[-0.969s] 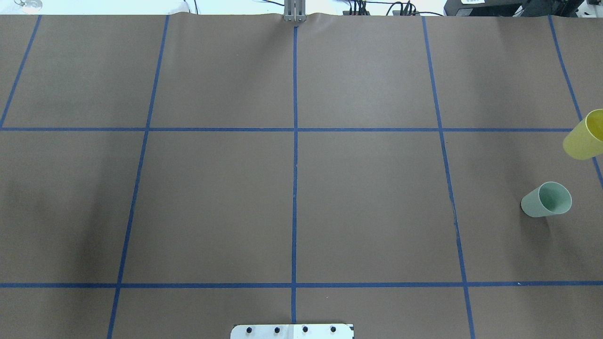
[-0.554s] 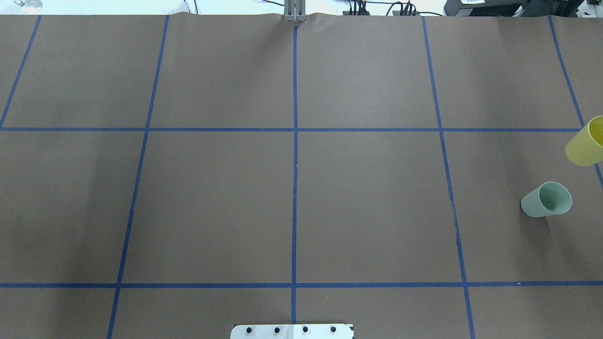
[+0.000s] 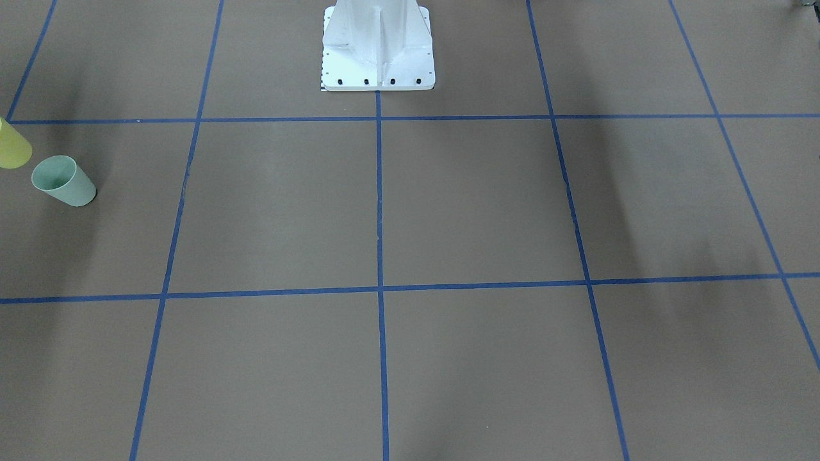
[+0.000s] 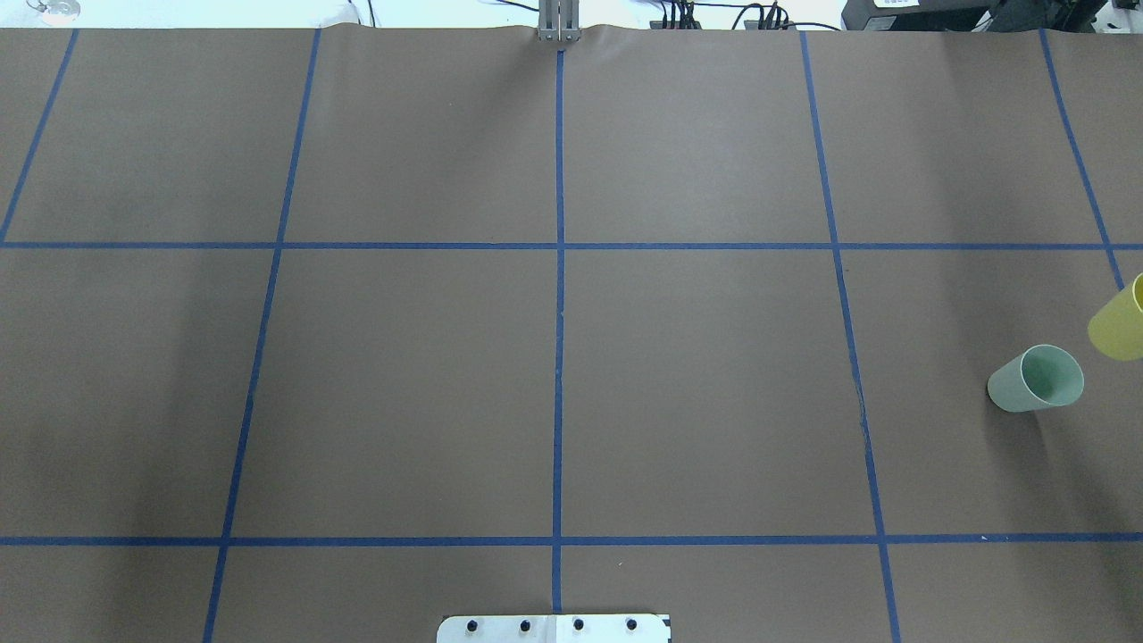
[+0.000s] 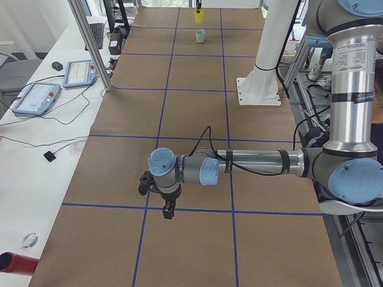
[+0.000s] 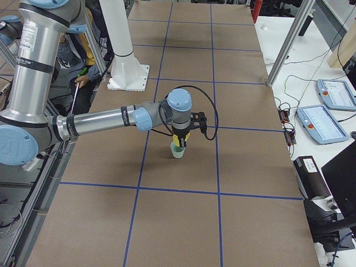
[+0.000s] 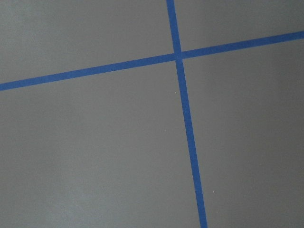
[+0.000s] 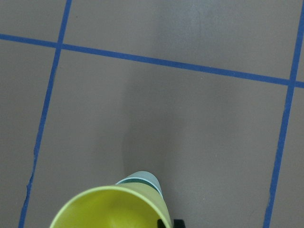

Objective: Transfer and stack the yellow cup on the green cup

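Observation:
The yellow cup (image 4: 1121, 320) hangs tilted in the air at the table's far right, cut by the view's edge. It also shows in the front-facing view (image 3: 11, 148). My right gripper (image 6: 179, 140) is shut on it; in the right wrist view the yellow cup (image 8: 114, 209) fills the bottom, with a black fingertip (image 8: 178, 223) beside it. The green cup (image 4: 1036, 379) stands upright on the brown paper, just below and beside the yellow one, its rim (image 8: 140, 179) peeking out behind it. My left gripper (image 5: 169, 210) hovers low over a blue tape crossing far from both cups; it is empty, but I cannot tell whether it is open or closed.
Blue tape lines grid the brown table cover (image 4: 696, 384). The white robot pedestal (image 3: 378, 51) stands at mid-table on my side. Tablets (image 6: 320, 123) and cables lie on a side bench. A person (image 6: 83, 61) sits beside the pedestal.
The yellow cup has moved towards my side of the table and slightly right, closing in on the green cup. The green cup has not moved.

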You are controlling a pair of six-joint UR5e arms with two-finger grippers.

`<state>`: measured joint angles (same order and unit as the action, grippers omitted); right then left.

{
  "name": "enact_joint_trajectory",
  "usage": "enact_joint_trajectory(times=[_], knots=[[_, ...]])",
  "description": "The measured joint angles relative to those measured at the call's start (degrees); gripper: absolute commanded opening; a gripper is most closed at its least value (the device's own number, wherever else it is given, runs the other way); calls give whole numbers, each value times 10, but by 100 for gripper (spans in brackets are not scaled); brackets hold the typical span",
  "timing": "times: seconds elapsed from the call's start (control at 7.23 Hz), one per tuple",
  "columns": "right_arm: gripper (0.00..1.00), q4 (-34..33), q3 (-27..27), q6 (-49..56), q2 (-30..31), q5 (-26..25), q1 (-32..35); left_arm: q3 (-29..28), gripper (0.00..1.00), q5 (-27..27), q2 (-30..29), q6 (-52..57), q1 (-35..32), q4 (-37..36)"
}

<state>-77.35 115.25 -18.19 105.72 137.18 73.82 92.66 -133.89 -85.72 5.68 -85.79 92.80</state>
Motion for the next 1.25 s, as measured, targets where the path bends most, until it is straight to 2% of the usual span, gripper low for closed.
enact_joint_trajectory(times=[0.28,0.42,1.25], knots=[[0,122,-35,-95,12,-6,-47,8,100,-6,10,0,0,2],[0,156,-47,-120,15,-14,-61,10,100,-6,11,0,0,2],[0,178,-58,-143,27,-57,-85,11,100,-7,12,-1,1,2]])
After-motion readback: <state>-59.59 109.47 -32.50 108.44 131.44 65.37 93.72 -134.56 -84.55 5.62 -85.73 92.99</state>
